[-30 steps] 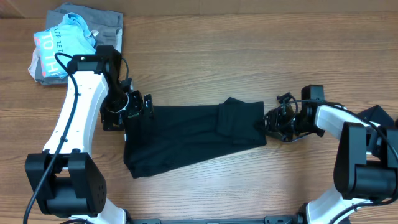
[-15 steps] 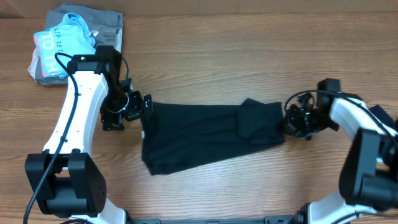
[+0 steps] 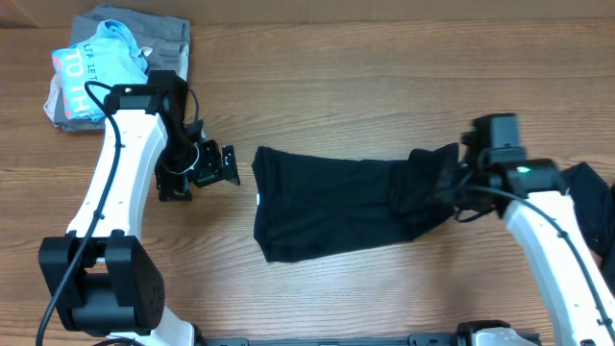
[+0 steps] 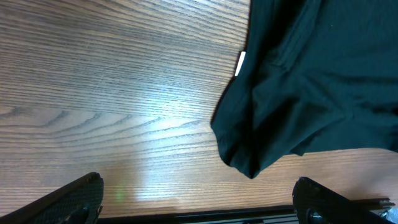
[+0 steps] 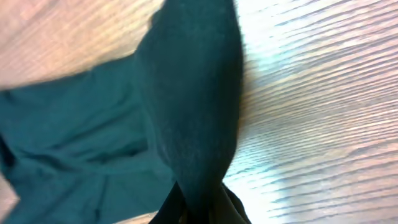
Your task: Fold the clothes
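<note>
A black garment (image 3: 332, 207) lies stretched left to right across the middle of the wooden table (image 3: 317, 86). My right gripper (image 3: 459, 187) is shut on its right end, and the fabric there is bunched and raised. In the right wrist view the black cloth (image 5: 186, 106) runs up from the pinched fingers of that gripper (image 5: 202, 208). My left gripper (image 3: 223, 165) stands open just left of the garment's left edge, apart from it. In the left wrist view the garment's corner (image 4: 298, 93) with a small white label (image 4: 239, 63) lies beyond the wide-spread fingers (image 4: 74, 196), with bare wood between them.
A folded grey garment (image 3: 165, 37) with a light blue lettered shirt (image 3: 96, 62) on top sits at the far left corner. A dark shape (image 3: 588, 185) shows by the right arm at the right edge.
The right gripper has shut on the garment's right end and dragged it to the right, lifting that end. The garment's left edge has slid away from the left gripper, which has stayed put.
</note>
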Action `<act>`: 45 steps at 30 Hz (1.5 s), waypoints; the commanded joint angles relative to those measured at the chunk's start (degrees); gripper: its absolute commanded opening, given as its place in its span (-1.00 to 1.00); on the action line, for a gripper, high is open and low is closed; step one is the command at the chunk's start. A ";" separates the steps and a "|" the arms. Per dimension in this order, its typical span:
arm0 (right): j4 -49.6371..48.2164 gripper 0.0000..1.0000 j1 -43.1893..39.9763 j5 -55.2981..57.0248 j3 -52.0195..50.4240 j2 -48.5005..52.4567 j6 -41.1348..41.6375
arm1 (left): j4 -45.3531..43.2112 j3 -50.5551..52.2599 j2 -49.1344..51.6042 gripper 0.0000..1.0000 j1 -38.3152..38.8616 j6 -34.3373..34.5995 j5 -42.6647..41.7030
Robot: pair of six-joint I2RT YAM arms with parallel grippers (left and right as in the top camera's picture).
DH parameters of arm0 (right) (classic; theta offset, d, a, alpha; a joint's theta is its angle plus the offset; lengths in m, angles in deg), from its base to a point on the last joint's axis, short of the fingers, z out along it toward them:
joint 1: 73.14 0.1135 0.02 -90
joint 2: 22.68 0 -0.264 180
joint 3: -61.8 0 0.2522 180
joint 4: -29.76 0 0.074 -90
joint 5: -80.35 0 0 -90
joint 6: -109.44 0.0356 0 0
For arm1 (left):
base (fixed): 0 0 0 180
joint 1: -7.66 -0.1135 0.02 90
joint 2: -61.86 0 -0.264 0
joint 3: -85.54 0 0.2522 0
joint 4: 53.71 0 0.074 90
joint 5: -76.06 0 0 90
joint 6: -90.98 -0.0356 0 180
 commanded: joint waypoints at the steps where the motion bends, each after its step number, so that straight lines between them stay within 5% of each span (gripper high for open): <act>1: -0.57 -0.92 6.71 7.28 0.33 1.25 4.04 | 0.17 0.24 -0.59 1.00 0.44 0.37 0.33; 21: -12.28 -0.91 27.78 10.12 0.26 13.44 10.95 | 0.11 0.24 -0.59 1.00 0.44 0.35 0.35; 23: -13.55 -0.66 29.83 9.46 0.26 13.46 11.87 | 0.13 0.24 -0.59 1.00 0.44 0.35 0.35; 31: -14.34 -0.36 33.27 6.40 0.26 13.46 11.87 | 0.15 0.39 -0.59 1.00 0.44 0.35 0.35; 40: -12.11 -0.74 34.07 1.97 0.26 13.46 12.24 | -1.60 3.28 -0.59 0.99 0.44 0.35 0.35; 45: -10.14 -0.79 34.07 -1.62 0.26 13.46 13.31 | -2.82 4.57 -0.59 1.00 0.44 0.37 0.35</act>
